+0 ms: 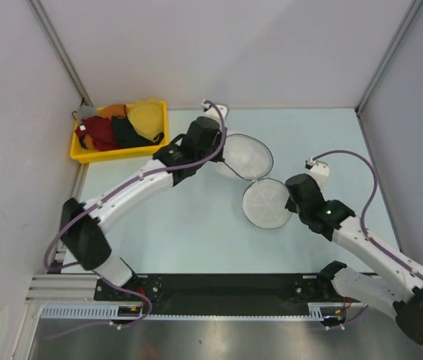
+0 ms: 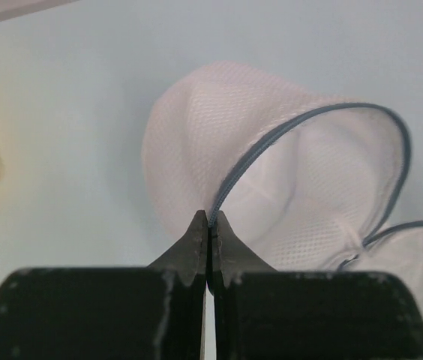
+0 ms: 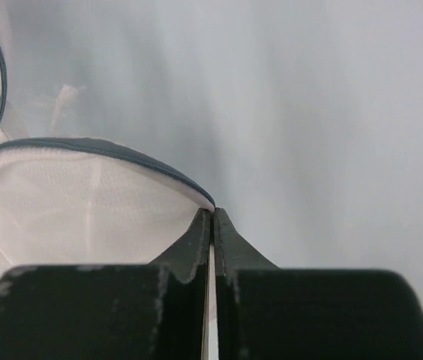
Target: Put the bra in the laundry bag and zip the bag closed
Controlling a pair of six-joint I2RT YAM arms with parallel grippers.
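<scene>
1. While the laundry bag lies open at mid-table, its two mesh halves joined at the hinge, you have both tools on it. The left gripper is pinched on the far half's dark rim, and the right gripper on the near half's rim.
2. Expect the bag to be very light, with soft mesh that dents and a springy wire rim. Hold it by the rim, not the net.
3. The bra, seemingly the yellow cupped piece, lies among garments in the yellow bin at the far left, well apart from the bag. It is probably limp, so grip a cup edge.
4. You will find no brand, label or writing that can be read.
</scene>
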